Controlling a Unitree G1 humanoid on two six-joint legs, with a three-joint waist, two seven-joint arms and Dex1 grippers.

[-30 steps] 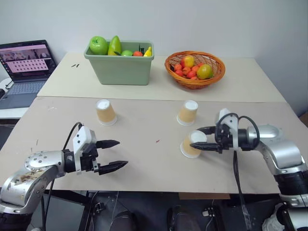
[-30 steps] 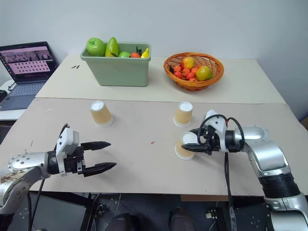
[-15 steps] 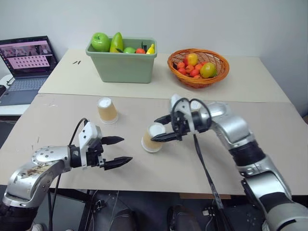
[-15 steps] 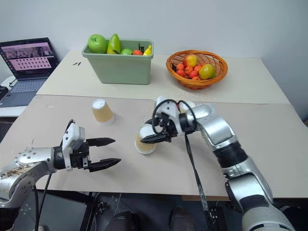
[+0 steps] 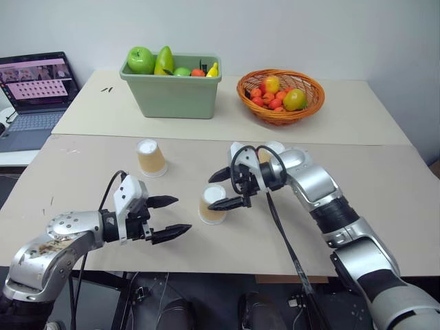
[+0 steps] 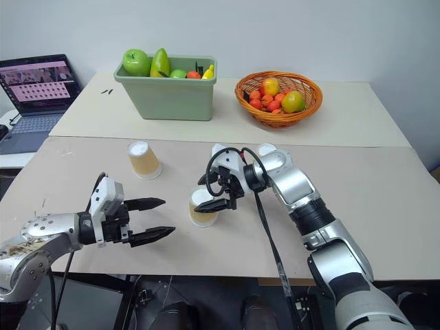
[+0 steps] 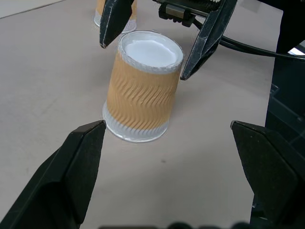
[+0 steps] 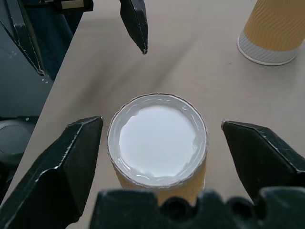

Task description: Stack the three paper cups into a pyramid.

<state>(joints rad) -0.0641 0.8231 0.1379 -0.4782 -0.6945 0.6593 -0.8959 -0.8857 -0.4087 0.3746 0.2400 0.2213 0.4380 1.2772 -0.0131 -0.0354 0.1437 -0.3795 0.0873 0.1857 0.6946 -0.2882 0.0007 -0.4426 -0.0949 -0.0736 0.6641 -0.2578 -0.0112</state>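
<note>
Right wrist view showing the right gripper [image 8: 155, 138] spread wide on either side of the middle cup [image 8: 157, 143], fingers clear of its sides, cup standing upside down on the table [image 5: 227, 240]. Left gripper [image 5: 172, 215] hovering near that cup, jaws gaping wide and holding nothing. Second cup [image 5: 150, 157] standing inverted farther back on the left, third cup [image 5: 269, 149] standing partly hidden behind the right arm.
</note>
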